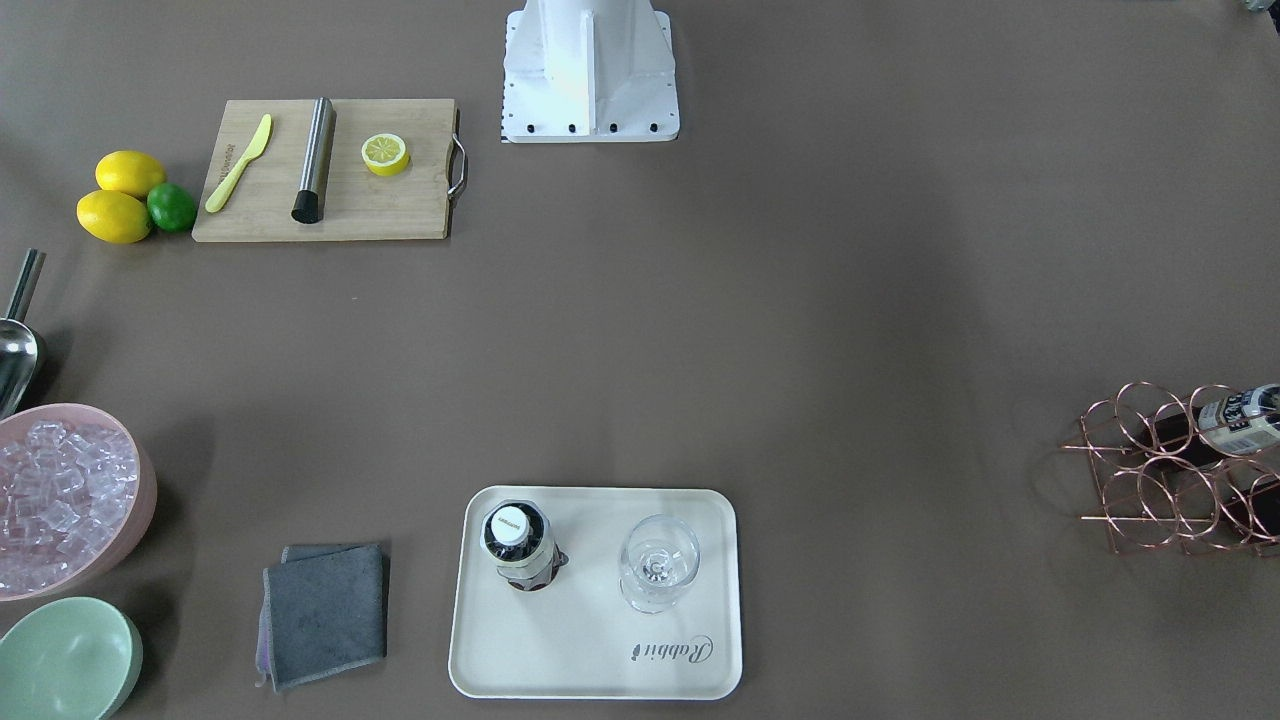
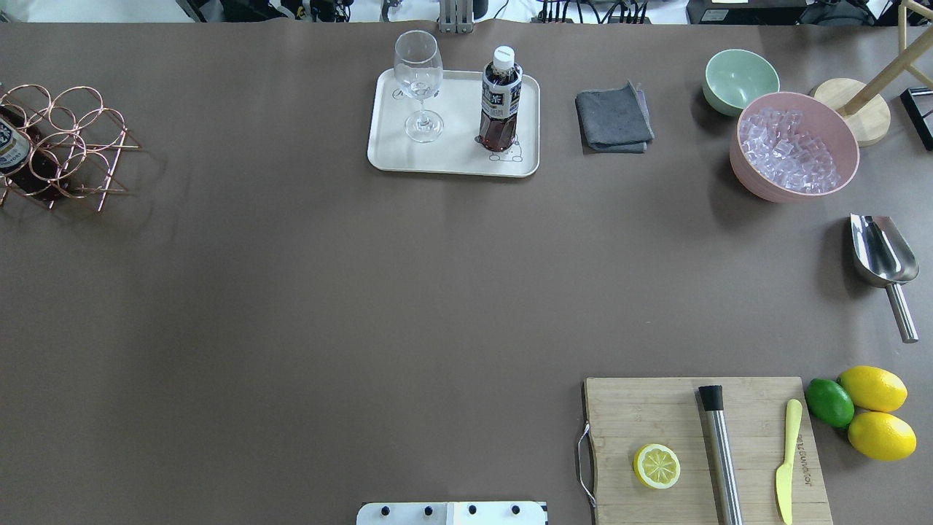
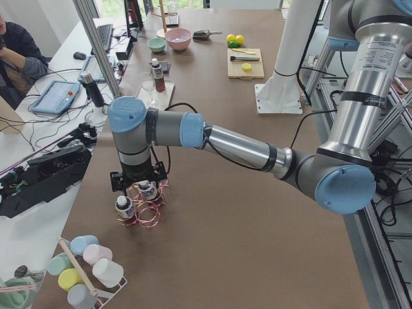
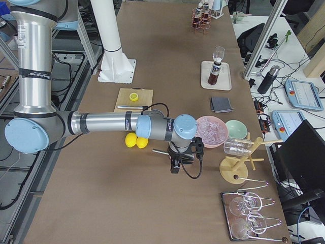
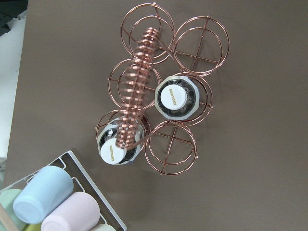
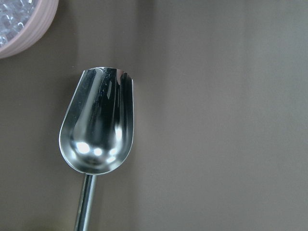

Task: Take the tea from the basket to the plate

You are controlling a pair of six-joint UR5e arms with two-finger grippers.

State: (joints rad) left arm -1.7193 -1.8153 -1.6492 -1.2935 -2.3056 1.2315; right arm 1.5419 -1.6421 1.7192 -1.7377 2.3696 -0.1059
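Tea [image 2: 500, 102] upright on plate [image 2: 455, 159], L gripper [image 3: 138, 187] over basket [image 5: 138, 86], R gripper [image 4: 181, 162] over scoop [image 6: 98, 125], both open and empty

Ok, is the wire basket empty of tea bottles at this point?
No, in the left wrist view the basket holds two white-capped tea bottles, each standing in its own ring compartment.

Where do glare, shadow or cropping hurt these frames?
Right wrist view: bright specular spots on the steel scoop, otherwise sharp. Left wrist view: basket and tea bottles crisp, no glare. Overhead view: even light, faint broad shadow bands on the table; basket cut by the left edge.
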